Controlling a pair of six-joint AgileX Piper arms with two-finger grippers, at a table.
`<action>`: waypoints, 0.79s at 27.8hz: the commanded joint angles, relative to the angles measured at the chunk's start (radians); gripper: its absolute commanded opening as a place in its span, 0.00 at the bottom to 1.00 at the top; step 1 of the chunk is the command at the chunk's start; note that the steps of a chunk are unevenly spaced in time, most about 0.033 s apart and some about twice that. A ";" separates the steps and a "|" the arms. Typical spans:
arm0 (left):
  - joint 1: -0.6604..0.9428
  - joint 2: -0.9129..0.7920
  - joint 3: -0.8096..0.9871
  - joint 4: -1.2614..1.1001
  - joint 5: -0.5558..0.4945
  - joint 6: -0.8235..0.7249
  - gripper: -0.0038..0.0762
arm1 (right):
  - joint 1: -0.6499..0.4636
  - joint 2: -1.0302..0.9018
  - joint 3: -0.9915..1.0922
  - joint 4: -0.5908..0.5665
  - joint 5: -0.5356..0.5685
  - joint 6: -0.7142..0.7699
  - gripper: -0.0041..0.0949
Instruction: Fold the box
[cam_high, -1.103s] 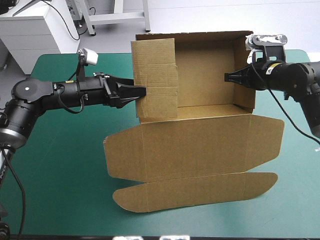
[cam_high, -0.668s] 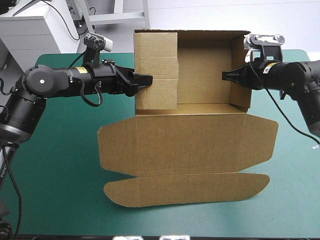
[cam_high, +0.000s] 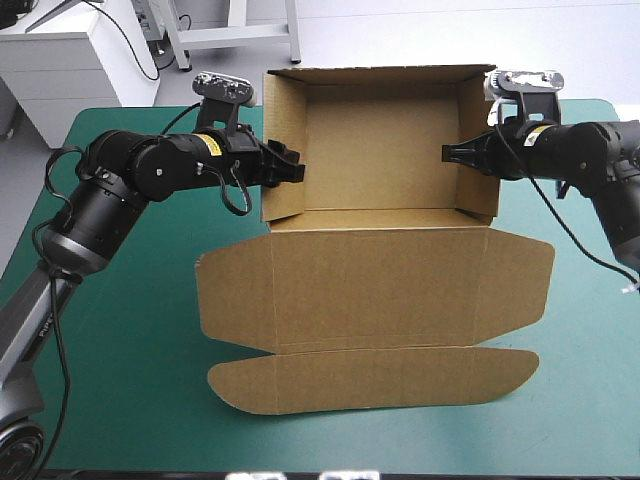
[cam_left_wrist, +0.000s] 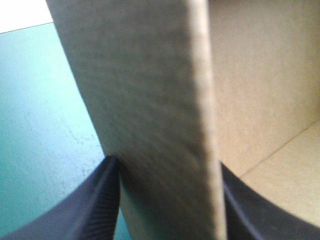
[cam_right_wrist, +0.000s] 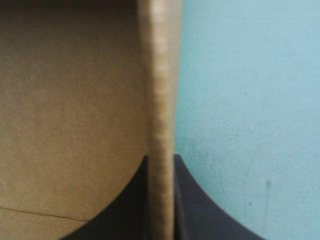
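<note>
The brown cardboard box (cam_high: 385, 150), a walled tray, stands at 12 o'clock on the teal-green table cover (cam_high: 130, 330), long axis 9-to-3, lid (cam_high: 375, 295) flat toward 6. The black-finned left gripper (cam_high: 288, 165) is closing on its 9 o'clock wall (cam_high: 283, 120), the right gripper (cam_high: 452, 153) pinches its 3 o'clock wall (cam_high: 480, 120), both equally near

Plain brown box (cam_high: 380, 290), teal-green cover (cam_high: 130, 330)

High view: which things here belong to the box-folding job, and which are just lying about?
Part of the job: the box, walls raised, lid flat; the left gripper on its left wall; the right gripper on its right wall.
Just there: the teal-green table cover underneath.
</note>
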 joint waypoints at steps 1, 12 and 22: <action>-0.021 -0.010 -0.052 -0.039 -0.040 -0.011 0.23 | 0.004 -0.022 -0.031 0.086 -0.041 -0.016 0.03; -0.021 0.044 -0.052 -0.034 0.022 0.014 0.04 | 0.004 -0.007 -0.031 0.050 0.072 -0.045 0.03; -0.019 0.093 -0.052 0.009 0.173 0.016 0.04 | 0.004 0.116 -0.031 0.045 0.313 -0.096 0.03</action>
